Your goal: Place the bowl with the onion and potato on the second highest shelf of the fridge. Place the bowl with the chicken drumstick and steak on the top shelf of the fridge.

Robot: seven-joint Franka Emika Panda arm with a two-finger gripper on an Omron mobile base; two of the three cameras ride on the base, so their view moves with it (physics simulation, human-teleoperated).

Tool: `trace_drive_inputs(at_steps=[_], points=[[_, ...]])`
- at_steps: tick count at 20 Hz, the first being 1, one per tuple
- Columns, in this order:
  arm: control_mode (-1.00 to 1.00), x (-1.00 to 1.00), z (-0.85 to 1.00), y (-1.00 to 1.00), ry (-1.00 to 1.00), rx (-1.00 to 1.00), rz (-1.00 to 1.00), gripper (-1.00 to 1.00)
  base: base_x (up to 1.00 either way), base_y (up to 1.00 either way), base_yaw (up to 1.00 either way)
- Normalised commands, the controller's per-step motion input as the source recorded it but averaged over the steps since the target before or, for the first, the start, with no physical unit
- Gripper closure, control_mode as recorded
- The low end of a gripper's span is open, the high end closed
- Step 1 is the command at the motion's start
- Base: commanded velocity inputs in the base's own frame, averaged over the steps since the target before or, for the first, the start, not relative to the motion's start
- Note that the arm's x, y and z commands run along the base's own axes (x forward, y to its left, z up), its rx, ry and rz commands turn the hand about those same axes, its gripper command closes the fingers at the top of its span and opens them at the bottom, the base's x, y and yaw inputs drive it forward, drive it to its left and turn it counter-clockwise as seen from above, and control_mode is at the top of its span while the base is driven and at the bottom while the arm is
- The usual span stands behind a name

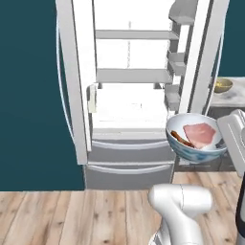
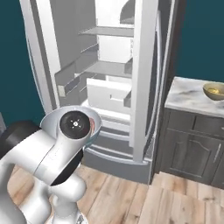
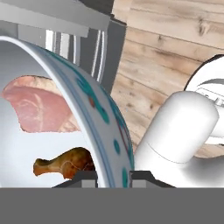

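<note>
Gripper (image 3: 113, 177) clamps patterned bowl (image 1: 195, 139) by rim at 3 o'clock; steak (image 1: 200, 134), chicken drumstick (image 1: 183, 139) loose inside. Rigid, probably slippery; keep level toward top shelf (image 1: 134, 34).

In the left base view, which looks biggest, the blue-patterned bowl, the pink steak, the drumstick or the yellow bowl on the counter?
1. blue-patterned bowl
2. steak
3. drumstick and yellow bowl look alike; the yellow bowl sits farther back, so I won't rank them.
</note>
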Motion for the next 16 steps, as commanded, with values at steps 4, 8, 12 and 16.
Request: trace_drive_inputs(at_steps=[4, 8, 12, 16], points=[[1.0, 0.0, 0.0, 0.0, 0.0, 0.0, 0.0, 1.0, 1.0, 0.95, -0.55], [1.0, 0.0, 0.0, 0.0, 0.0, 0.0, 0.0, 1.0, 0.79, 0.73, -0.35], [1.0, 0.0, 0.0, 0.0, 0.0, 0.0, 0.0, 1.0, 0.56, 0.31, -0.08], [1.0, 0.0, 0.0, 0.0, 0.0, 0.0, 0.0, 1.0, 0.56, -0.24, 0.0]])
